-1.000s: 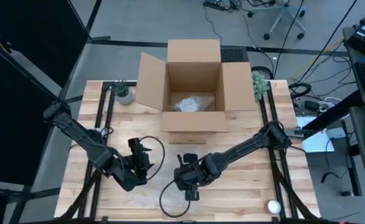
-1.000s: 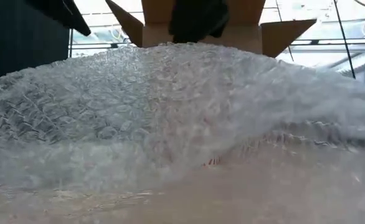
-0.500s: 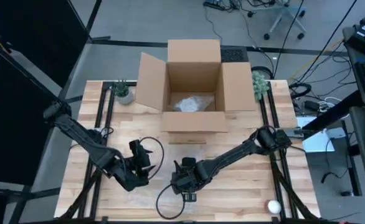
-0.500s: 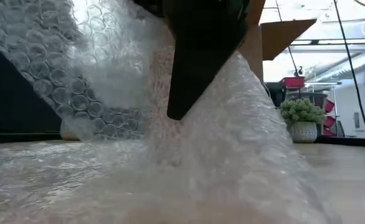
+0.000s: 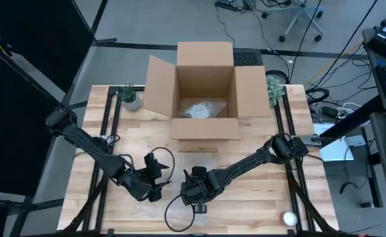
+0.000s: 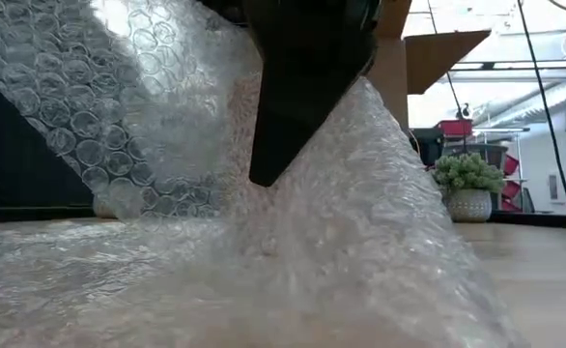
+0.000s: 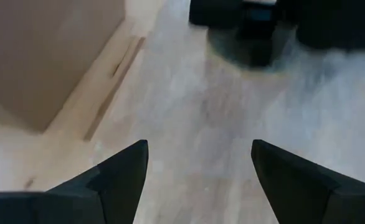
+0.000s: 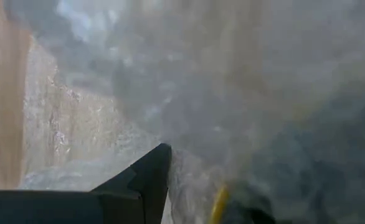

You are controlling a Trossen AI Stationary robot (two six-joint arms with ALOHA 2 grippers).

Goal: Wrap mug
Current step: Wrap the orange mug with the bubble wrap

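Note:
A clear sheet of bubble wrap (image 6: 389,232) lies on the wooden table near its front edge. One part stands up in a steep fold. My right gripper (image 5: 196,192) is at that fold, shut on the wrap; its dark finger (image 6: 297,106) shows in the low view. My left gripper (image 5: 156,179) hangs open just left of it over the wrap (image 7: 220,106), with nothing between its fingers. The mug is hidden. A thin yellow strip (image 8: 220,202) shows through the wrap by my right fingers; I cannot tell what it is. My right gripper holds the bubble wrap at a raised fold (image 8: 185,158). One finger (image 8: 146,179) shows and the wrap covers the other. The fingers come from above and point down. The wrap rises steeply to them, and its lower part (image 6: 264,300) stays spread on the table.
An open cardboard box (image 5: 205,92) stands at the back centre with a bubble-wrapped bundle (image 5: 199,109) inside. Small potted plants stand at the back left (image 5: 130,99) and back right (image 5: 275,87). A white round object (image 5: 289,218) lies at the front right.
My right gripper has moved toward the table's near edge and slightly left. The wrap, earlier a low hump, now stands in a steep fold at that gripper. My left gripper has shifted toward the right gripper.

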